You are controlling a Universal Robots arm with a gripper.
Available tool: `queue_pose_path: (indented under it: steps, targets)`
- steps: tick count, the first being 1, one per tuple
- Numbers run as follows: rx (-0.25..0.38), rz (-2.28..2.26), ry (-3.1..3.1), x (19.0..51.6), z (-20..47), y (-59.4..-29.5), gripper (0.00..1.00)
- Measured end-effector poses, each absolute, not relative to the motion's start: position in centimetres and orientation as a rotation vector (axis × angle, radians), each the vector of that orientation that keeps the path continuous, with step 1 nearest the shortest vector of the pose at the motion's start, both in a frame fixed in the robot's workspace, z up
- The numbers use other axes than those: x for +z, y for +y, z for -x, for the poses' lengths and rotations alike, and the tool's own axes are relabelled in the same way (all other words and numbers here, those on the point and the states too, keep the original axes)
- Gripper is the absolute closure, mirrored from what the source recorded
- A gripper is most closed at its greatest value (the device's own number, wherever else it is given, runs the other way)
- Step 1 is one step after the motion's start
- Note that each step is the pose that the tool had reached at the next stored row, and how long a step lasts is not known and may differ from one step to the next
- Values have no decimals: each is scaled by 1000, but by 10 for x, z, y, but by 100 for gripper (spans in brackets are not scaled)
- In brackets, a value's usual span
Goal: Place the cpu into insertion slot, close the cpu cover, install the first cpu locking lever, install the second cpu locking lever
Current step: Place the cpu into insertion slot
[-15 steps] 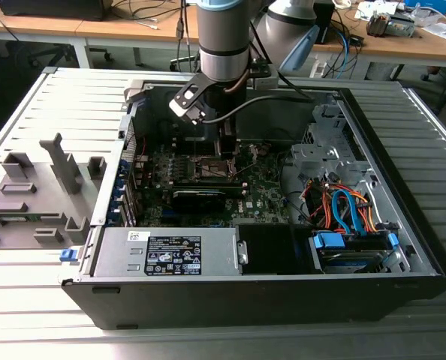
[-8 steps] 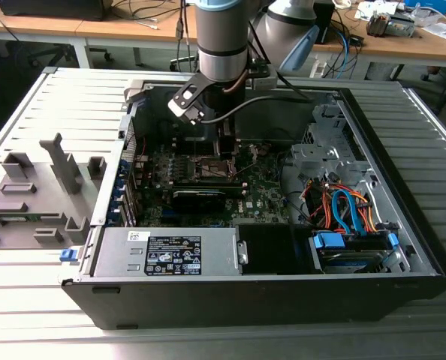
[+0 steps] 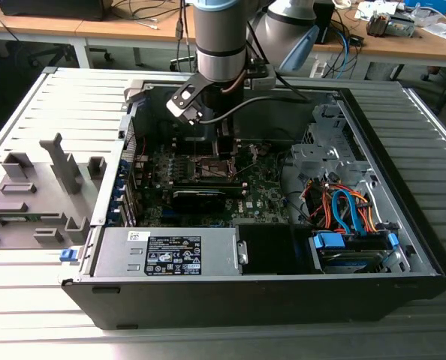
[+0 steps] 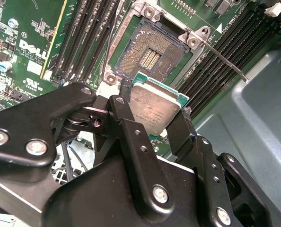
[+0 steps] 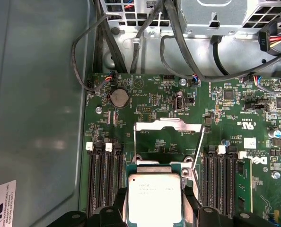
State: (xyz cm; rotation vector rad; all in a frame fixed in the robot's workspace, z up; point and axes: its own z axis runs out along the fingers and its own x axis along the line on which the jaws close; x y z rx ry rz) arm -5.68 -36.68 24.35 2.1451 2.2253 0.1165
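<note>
My gripper (image 4: 154,124) is shut on the cpu (image 4: 154,109), a small square chip with a silver-grey top, pinched by two opposite edges between the black fingers (image 4: 127,124). The chip hangs tilted just above the insertion slot (image 4: 147,56), whose brownish contact field lies bare. In the first wrist view the cpu (image 5: 154,197) covers most of the insertion slot (image 5: 155,165). Behind it the cpu cover (image 5: 168,126), a thin silver frame, stands raised. A thin locking lever (image 4: 225,60) sticks out beside the socket. In the exterior view the gripper (image 3: 224,147) is down inside the open computer case, over the insertion slot (image 3: 214,168).
Black memory slots (image 4: 83,42) flank the socket on both sides. A memory module stands in front of it, with the power supply (image 3: 167,251) at the case's front. Coloured cables (image 3: 343,210) fill the exterior view's right. Grey fixtures (image 3: 35,187) stand outside at the left.
</note>
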Motion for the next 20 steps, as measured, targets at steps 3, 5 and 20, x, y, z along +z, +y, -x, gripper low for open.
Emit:
queue_pose_path:
  steps: [3,5,20]
  targets:
    - [116,-2145,2225,243,57,-367,46]
    - [117,-2145,2225,243,58,-367,46]
    - [116,-2145,2225,242,63,-367,46]
